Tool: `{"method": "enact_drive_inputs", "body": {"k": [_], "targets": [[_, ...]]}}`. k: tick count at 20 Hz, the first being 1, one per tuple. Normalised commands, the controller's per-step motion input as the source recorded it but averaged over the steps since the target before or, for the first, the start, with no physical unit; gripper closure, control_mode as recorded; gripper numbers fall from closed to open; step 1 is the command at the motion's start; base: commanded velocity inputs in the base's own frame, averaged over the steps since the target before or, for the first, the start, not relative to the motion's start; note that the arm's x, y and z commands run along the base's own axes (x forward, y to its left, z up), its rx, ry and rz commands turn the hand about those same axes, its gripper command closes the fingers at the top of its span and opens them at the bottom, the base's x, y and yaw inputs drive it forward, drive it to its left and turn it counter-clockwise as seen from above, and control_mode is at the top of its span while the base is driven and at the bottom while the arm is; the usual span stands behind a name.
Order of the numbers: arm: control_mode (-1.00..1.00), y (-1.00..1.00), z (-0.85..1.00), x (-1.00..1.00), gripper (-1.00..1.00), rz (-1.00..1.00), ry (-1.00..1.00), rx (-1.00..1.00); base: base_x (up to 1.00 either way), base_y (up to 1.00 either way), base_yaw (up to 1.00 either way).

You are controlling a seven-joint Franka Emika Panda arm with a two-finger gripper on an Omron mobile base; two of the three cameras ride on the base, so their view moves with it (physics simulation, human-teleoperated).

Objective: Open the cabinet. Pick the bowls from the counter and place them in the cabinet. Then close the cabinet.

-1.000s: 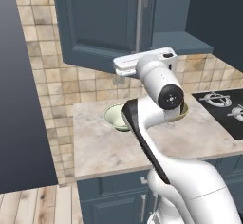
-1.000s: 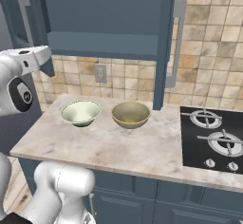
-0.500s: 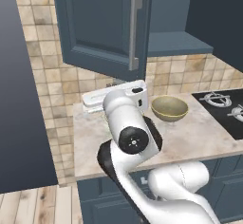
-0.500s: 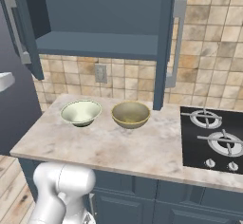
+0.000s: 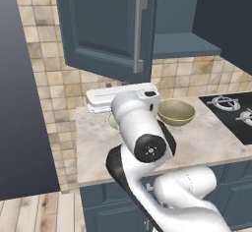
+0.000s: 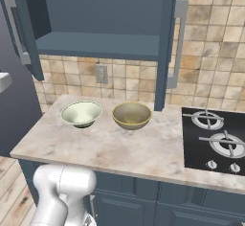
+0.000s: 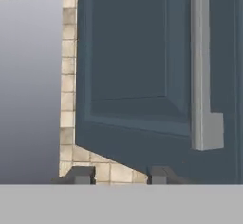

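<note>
My gripper (image 7: 117, 174) hangs with its jaws parted on nothing, facing the swung-out left door (image 7: 142, 71) of the cabinet (image 6: 100, 45). Both doors look open, so I judge the bowls come next: the cream-green bowl (image 6: 82, 113) and the mustard bowl (image 6: 131, 115) sit on the counter (image 6: 115, 148); I should descend onto one rim, clear of that door

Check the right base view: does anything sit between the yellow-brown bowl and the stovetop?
No. Between the yellow-brown bowl and stovetop is bare counter.
</note>
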Motion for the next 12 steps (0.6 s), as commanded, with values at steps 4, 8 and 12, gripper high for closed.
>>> {"method": "enact_drive_inputs", "body": {"k": [4, 8, 12], "targets": [[-1.0, -0.58, 0.27, 0.01, -1.0, 0.19, 0.0, 0.16, 0.0, 0.0, 0.0], [-1.0, -0.49, 0.16, 0.01, -1.0, 0.26, 0.0, 0.17, 0.0, 0.0, 0.0], [-1.0, -0.28, 0.12, 0.0, -1.0, 0.35, 0.0, 0.24, 0.0, 0.0, 0.0]]}}
